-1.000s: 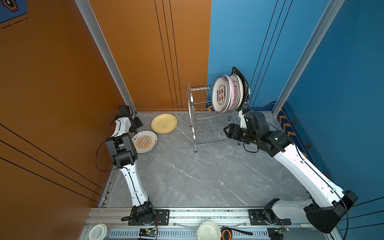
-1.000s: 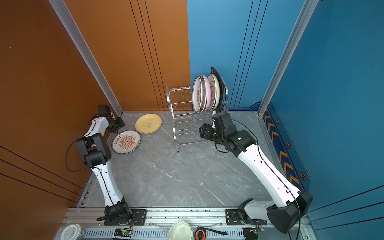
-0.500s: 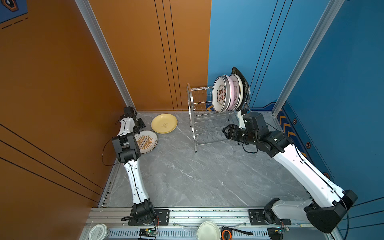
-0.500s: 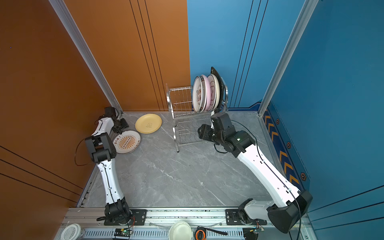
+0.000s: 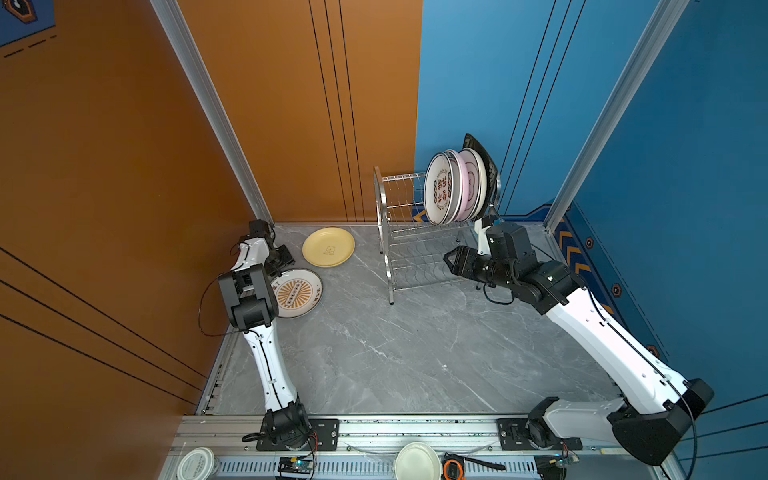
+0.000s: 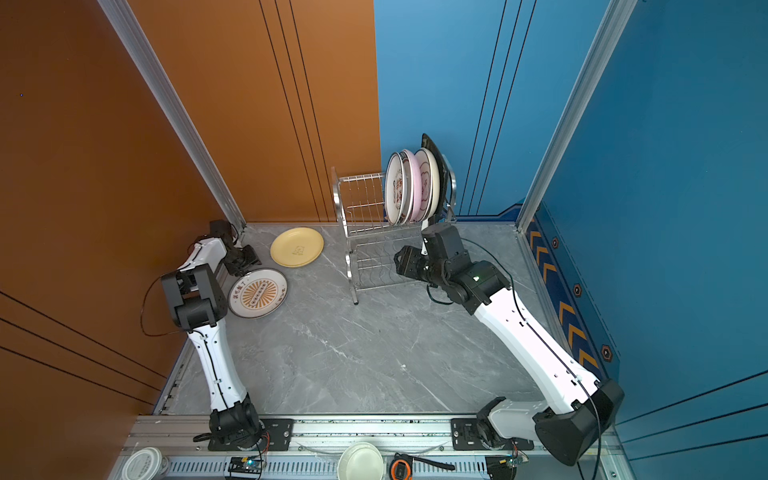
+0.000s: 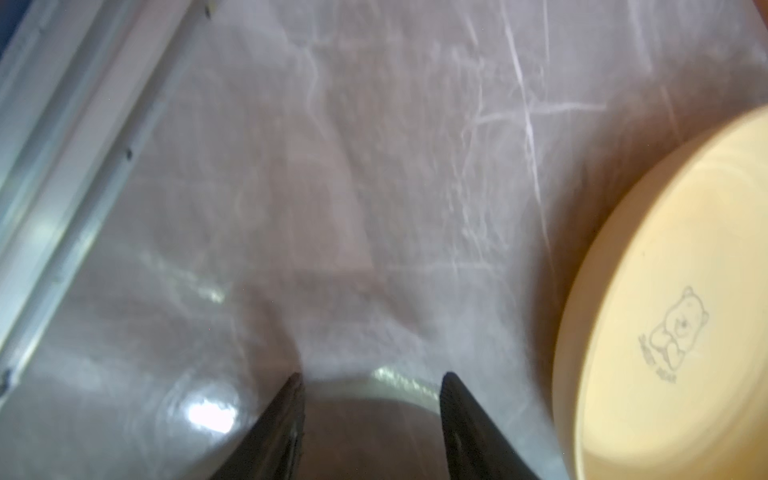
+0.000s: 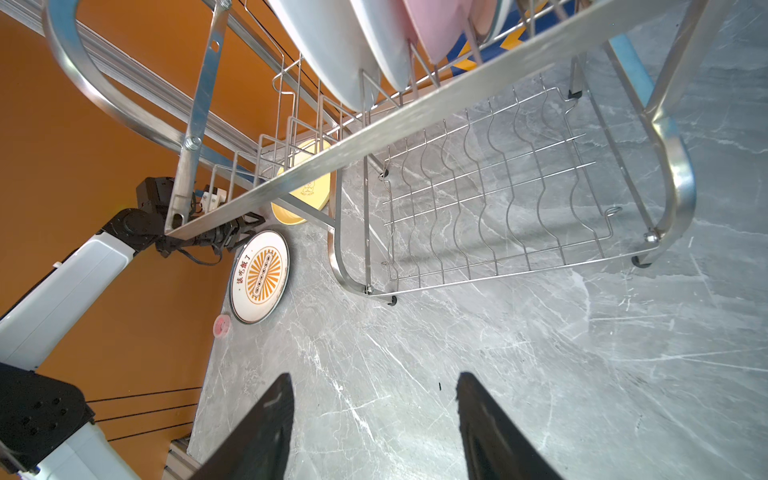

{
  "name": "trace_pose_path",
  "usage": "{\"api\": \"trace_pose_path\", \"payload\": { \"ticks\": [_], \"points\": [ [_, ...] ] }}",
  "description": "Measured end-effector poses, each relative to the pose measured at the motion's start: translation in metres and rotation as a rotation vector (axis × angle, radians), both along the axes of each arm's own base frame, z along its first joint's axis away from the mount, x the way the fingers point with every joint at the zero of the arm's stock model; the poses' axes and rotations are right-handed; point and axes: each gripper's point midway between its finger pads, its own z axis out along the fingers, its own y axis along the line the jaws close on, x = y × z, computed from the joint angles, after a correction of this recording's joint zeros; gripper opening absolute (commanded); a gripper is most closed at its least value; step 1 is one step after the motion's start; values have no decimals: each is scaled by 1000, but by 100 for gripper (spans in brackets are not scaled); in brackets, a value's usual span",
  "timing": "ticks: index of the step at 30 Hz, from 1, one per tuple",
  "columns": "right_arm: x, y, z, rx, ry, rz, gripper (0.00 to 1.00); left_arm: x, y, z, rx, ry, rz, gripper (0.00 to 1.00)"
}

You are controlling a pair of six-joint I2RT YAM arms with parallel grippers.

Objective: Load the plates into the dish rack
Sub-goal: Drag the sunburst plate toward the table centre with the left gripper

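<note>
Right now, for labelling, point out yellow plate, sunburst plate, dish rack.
yellow plate point(image 5: 328, 247): in a top view, centre
sunburst plate point(image 5: 297, 293): in a top view, centre
dish rack point(image 8: 415, 118): right wrist view, upper rail

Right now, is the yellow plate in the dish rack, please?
Out: the yellow plate lies flat on the table, beside the dish rack.

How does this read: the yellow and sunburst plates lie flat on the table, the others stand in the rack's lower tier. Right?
Not the lower tier: the standing plates sit in the upper tier of the dish rack, as both top views show. The yellow plate and sunburst plate lie flat on the table.
</note>
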Motion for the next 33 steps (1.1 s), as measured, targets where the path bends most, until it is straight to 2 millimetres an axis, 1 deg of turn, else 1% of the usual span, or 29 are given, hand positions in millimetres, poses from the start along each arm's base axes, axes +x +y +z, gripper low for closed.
{"api": "trace_pose_path", "payload": {
  "ticks": [4, 8, 10, 13, 15, 20, 22, 23, 25, 26, 28, 30, 32, 33],
  "points": [
    [1, 2, -5, 5, -1, 5, 64, -35, -23, -2, -37, 61, -23, 54],
    [-5, 1, -19, 8, 19, 17, 64, -67, -57, -4, -64, 114, -81, 56],
    [-9, 0, -22, 12, 26, 20, 64, -81, -75, -4, -77, 133, -113, 57],
    [-14, -3, -23, 28, 24, 26, 64, -105, -99, -4, -98, 160, -153, 57],
    [-17, -7, -21, 37, 18, 24, 64, -125, -115, -2, -111, 177, -179, 57],
    [-22, -17, -17, 61, 1, 15, 64, -170, -149, 2, -153, 205, -226, 57],
    [-23, -20, -17, 68, -5, 12, 64, -186, -159, 3, -170, 215, -241, 60],
    [-24, -21, -17, 71, -6, 11, 64, -194, -164, 4, -178, 218, -246, 63],
    [-26, -23, -20, 79, 0, 13, 64, -206, -170, 8, -195, 211, -248, 71],
    [-27, -24, -21, 80, 4, 13, 65, -212, -171, 12, -203, 202, -243, 76],
    [-29, -23, -26, 83, 16, 20, 65, -218, -169, 22, -219, 168, -225, 84],
    [-31, -22, -30, 87, 29, 31, 65, -221, -161, 37, -230, 108, -195, 93],
    [-32, -21, -34, 91, 41, 40, 65, -226, -153, 48, -235, 58, -161, 100],
    [-33, -20, -35, 93, 45, 45, 65, -231, -148, 51, -241, 38, -135, 98]
  ]
}}
